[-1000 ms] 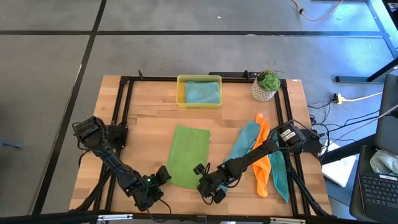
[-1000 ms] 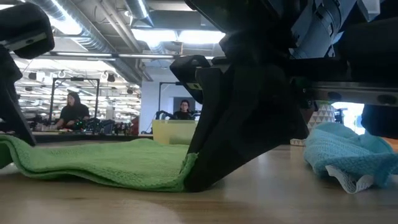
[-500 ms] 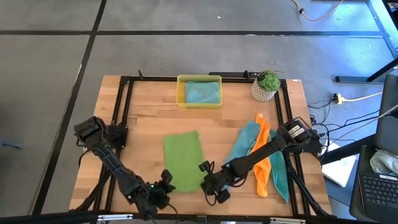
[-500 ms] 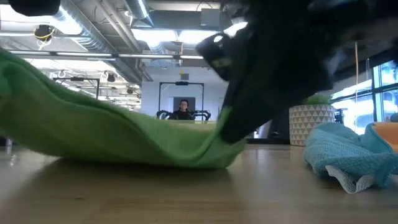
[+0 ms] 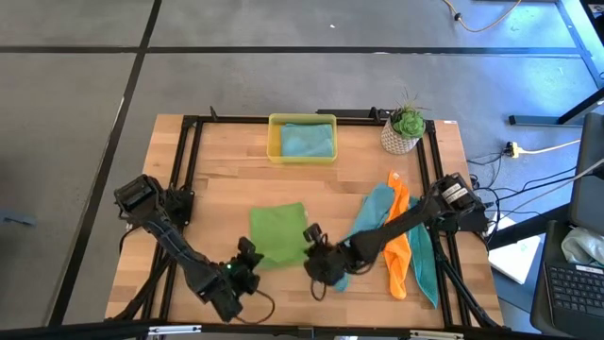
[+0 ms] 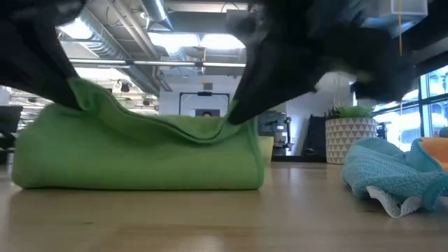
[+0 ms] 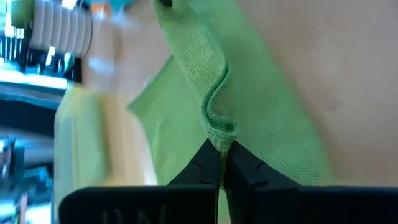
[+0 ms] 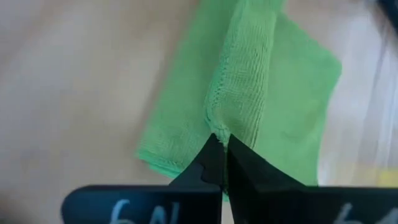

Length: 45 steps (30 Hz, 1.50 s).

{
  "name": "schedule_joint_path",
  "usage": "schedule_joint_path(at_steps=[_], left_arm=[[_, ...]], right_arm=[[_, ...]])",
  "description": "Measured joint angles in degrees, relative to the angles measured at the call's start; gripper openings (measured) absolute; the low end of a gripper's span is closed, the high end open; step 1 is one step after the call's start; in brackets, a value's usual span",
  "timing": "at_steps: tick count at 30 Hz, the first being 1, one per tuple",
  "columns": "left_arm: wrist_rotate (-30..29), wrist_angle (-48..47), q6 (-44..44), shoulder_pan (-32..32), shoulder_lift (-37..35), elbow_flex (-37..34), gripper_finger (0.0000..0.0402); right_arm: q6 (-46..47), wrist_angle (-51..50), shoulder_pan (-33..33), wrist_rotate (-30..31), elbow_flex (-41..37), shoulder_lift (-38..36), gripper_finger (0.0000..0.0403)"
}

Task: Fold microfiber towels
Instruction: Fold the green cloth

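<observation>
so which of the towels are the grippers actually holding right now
The lime green towel at the table's front middle: left gripper and right gripper each pinch an edge. The teal and orange towels lie loose to its right.

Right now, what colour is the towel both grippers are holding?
Lime green towel, clearest in the low view.

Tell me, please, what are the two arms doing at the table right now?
Both arms are folding the lime green towel at the near middle of the table. The left gripper and the right gripper are each shut on a near corner of it, lifted above the rest of the cloth. A heap of teal and orange towels lies to the right, and one teal towel sits in the yellow tray at the back.
</observation>
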Motion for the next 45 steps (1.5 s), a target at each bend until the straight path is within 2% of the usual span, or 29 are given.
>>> schedule_joint_path(at_steps=[6, 12, 19, 23, 31, 35, 38, 43, 45], left_arm=[[-1.52, -2.81, -4.29, 3.43, -0.04, -4.22, 0.0001], [-2.15, -2.43, -10.57, 6.50, -0.04, -10.36, 0.0001], [-5.85, -2.08, -14.38, 8.52, -0.04, -12.08, 0.0001], [-6.61, -2.06, -14.38, 10.28, -0.04, -12.08, 0.0004], [-6.43, -0.86, -14.83, 12.76, -0.04, -12.12, 0.0023], [-5.47, -0.86, -15.65, 12.89, -0.04, -12.12, 0.0040], [-5.75, -1.15, -17.80, 12.92, -0.04, -12.12, 0.0057], [-12.47, -4.80, -24.22, 12.91, -0.04, -12.12, 0.0074], [-14.53, -5.96, -27.20, 13.10, -0.04, -12.12, 0.0074]], right_arm=[[0.07, 0.42, -6.73, 1.96, -0.09, 0.00, 0.0009], [0.30, 0.53, -12.29, -4.04, -0.15, 0.00, 0.0009], [0.29, 0.58, -16.28, -5.58, -0.20, 0.00, 0.0010], [0.41, 4.45, -18.57, -8.75, -3.24, 0.00, 0.0010], [0.46, 18.92, -20.61, -9.38, -12.23, 0.02, 0.0012], [0.31, 24.23, -20.76, -8.82, -15.68, 0.02, 0.0033], [0.46, 24.89, -20.63, -5.68, -15.98, 0.02, 0.0060], [3.27, 26.34, -20.76, 0.14, -16.02, 0.02, 0.0099], [4.10, 25.76, -20.74, 0.70, -16.02, 0.02, 0.0109]])
